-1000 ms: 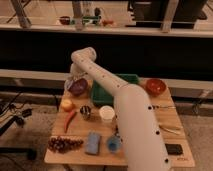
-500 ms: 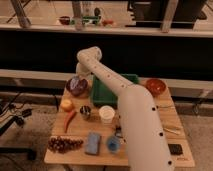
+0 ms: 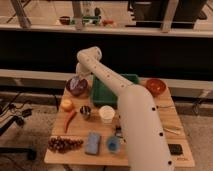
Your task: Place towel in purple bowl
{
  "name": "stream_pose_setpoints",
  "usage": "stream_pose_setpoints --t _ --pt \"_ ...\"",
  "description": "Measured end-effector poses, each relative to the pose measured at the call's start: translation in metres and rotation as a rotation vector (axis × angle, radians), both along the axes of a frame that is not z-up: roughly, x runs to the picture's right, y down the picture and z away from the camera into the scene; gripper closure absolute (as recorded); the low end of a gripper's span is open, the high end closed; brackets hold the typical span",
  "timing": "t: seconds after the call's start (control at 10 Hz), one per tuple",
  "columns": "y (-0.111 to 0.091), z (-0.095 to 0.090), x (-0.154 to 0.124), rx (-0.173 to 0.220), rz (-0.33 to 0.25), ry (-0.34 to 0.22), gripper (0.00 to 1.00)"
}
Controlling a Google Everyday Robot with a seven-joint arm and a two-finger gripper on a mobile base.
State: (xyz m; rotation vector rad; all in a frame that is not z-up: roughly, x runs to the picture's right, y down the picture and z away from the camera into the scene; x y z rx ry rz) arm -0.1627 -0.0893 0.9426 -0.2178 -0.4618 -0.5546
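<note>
The gripper (image 3: 79, 76), pale grey-white, hangs upper left over the purple bowl (image 3: 77, 87). At centre sits a green tray (image 3: 100, 95), right an orange-red bowl (image 3: 155, 86), and lower centre a blue sponge (image 3: 92, 142).

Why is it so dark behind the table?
In the camera view, light falls on the wooden table and white arm, while the wall behind sits in shadow. The gripper hangs over the purple bowl, too blurry to make out, and small items like the grapes look soft.

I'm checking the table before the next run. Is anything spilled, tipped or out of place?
Nothing stands out. The gripper is over the purple bowl. The green tray, white cup, grapes, blue sponge and orange bowl sit orderly on the table.
</note>
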Motion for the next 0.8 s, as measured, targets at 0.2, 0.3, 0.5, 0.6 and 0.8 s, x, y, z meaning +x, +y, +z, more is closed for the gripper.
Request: stream_pose_setpoints --t 0.2,0.3,0.5,0.6,0.8 --pt "0.0001 0.0000 -0.0001 0.000 0.000 0.000 0.27" --pt "0.0002 0.0001 0.0000 0.000 0.000 0.000 0.21" --pt "0.0002 0.0001 0.0000 0.000 0.000 0.000 0.20" --pt "0.0003 0.0002 0.0000 0.000 0.000 0.000 0.20" --pt "0.0003 0.0002 0.0000 0.000 0.000 0.000 0.20"
